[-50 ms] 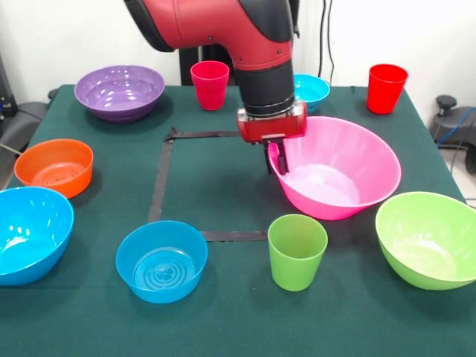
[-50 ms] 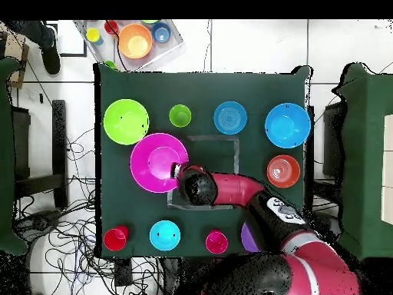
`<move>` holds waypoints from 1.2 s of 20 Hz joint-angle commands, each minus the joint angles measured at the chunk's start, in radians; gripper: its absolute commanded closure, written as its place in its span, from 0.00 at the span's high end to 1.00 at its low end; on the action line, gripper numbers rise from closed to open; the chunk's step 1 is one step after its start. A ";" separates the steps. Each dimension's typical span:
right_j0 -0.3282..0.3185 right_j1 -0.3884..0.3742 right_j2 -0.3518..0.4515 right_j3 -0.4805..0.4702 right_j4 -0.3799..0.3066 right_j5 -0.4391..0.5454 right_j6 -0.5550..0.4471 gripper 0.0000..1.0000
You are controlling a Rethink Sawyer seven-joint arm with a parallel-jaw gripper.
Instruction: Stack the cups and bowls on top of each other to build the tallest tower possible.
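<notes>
Gripper (image 1: 276, 158) clamped on pink bowl's (image 1: 357, 160) rim.
All containers empty, unstacked; light green cup (image 1: 297, 251) just beside pink bowl, lime bowl (image 1: 427, 239) near it, purple bowl (image 1: 120, 92) well apart.

Dark green table (image 1: 223, 312) covered in cloth, marked with a square outline of black tape (image 1: 160, 182). Beyond the far edge in the overhead view, a clear tray (image 2: 173, 48) on the floor, holding what look like spare coloured bowls. Tangled cables (image 2: 65, 230) across the tiled floor (image 2: 246, 46).
</notes>
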 commanded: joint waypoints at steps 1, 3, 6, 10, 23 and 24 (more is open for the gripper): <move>-0.080 -0.077 0.047 -0.011 -0.102 0.213 -0.139 0.00; -0.110 -0.079 0.064 -0.024 -0.110 0.251 -0.168 0.00; -0.152 -0.063 0.090 -0.041 -0.139 0.270 -0.196 0.00; -0.197 -0.024 0.115 -0.060 -0.190 0.262 -0.209 0.00; -0.245 0.097 0.098 -0.074 -0.369 0.102 -0.099 0.00; -0.242 0.096 0.094 -0.070 -0.376 0.091 -0.087 0.00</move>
